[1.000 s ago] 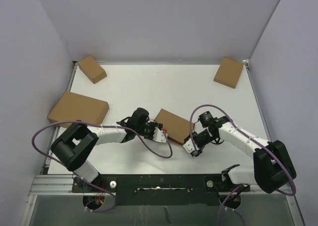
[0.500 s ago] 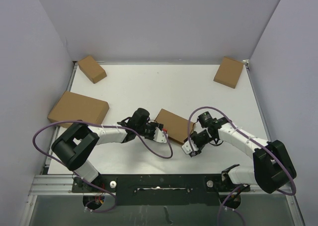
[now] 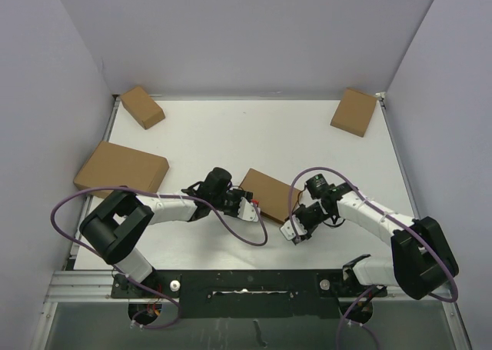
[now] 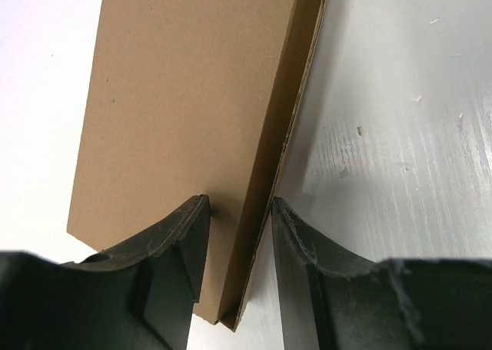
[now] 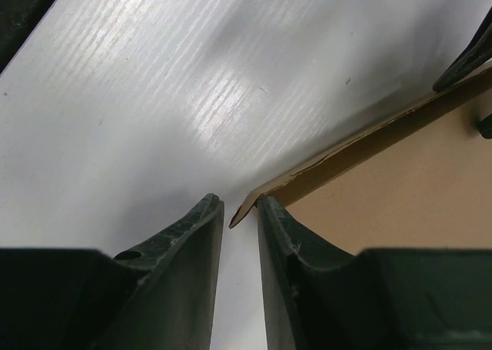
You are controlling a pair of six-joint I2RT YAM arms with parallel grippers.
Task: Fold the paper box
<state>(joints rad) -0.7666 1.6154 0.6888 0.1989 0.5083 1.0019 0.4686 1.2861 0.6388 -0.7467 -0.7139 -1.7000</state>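
Observation:
The paper box (image 3: 269,191) lies flat and brown in the middle of the table. My left gripper (image 3: 247,208) is at its near left corner. In the left wrist view its jaws (image 4: 238,204) are shut across the box's side edge (image 4: 265,188), one finger on the top panel (image 4: 184,96) and the other on the table side. My right gripper (image 3: 294,229) is at the box's near right corner. In the right wrist view its fingers (image 5: 240,200) stand narrowly apart, and the tip of a cardboard flap (image 5: 254,200) pokes in between them, against the right finger.
Three other brown cardboard boxes lie on the table: one at the back left (image 3: 142,106), one at the back right (image 3: 354,111) and a larger one at the left edge (image 3: 121,169). Purple cables (image 3: 231,227) loop from both arms. Walls enclose the table.
My right gripper has slid a little left and nearer, onto the box's corner, and its jaws have narrowed. The left gripper and the box have not moved.

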